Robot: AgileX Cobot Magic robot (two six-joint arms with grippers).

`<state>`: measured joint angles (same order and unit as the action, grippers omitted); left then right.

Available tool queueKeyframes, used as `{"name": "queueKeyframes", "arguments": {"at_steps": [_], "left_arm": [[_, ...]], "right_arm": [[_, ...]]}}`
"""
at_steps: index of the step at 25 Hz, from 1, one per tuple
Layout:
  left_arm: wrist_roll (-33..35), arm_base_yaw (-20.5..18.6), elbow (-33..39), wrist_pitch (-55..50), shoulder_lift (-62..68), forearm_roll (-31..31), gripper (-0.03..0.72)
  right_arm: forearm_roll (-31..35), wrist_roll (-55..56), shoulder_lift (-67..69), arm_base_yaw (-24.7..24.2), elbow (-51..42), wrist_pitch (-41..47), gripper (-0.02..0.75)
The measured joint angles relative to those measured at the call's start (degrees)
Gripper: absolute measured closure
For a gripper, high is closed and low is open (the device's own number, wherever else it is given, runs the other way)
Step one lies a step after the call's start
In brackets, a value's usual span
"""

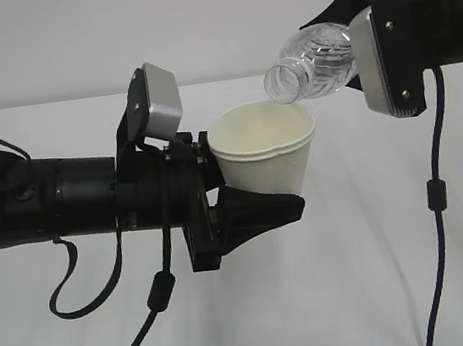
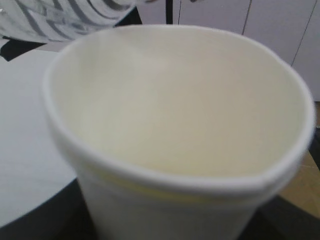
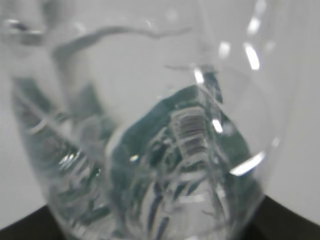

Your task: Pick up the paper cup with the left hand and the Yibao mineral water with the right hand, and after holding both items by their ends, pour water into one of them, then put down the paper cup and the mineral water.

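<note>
My left hand (image 1: 255,189) reaches in from the left and is shut on the white paper cup (image 1: 264,150), holding it upright above the table by its lower part. The cup (image 2: 175,125) fills the left wrist view, its cream inside looking dry. From the upper right, my right hand (image 1: 369,52) is shut on the Yibao mineral water (image 1: 312,62), a clear bottle tipped over with its open neck pointing down-left, just above the cup's right rim. In the right wrist view the bottle (image 3: 150,150) fills the frame, with its green label seen through the plastic. No stream of water shows.
A white table (image 1: 356,276) lies below both arms. Black cables (image 1: 435,197) hang from the right arm and loop under the left arm (image 1: 47,201). White cabinet doors (image 2: 280,30) stand behind the cup in the left wrist view.
</note>
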<state>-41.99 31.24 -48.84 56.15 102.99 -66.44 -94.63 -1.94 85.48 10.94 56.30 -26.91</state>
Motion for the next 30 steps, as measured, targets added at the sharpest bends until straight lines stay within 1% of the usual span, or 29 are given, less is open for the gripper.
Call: {"name": "queueKeyframes", "arguments": {"at_steps": [21,30], "left_arm": [[0.0,0.0,0.0,0.0,0.0,-1.01,0.223],[0.0,0.0,0.0,-0.13,0.0,-1.25,0.223]], "right_arm": [[0.0,-3.72,0.0,0.0,0.04,1.08,0.322],[0.0,-4.29,0.13,0.0,1.42,1.08,0.322]]}}
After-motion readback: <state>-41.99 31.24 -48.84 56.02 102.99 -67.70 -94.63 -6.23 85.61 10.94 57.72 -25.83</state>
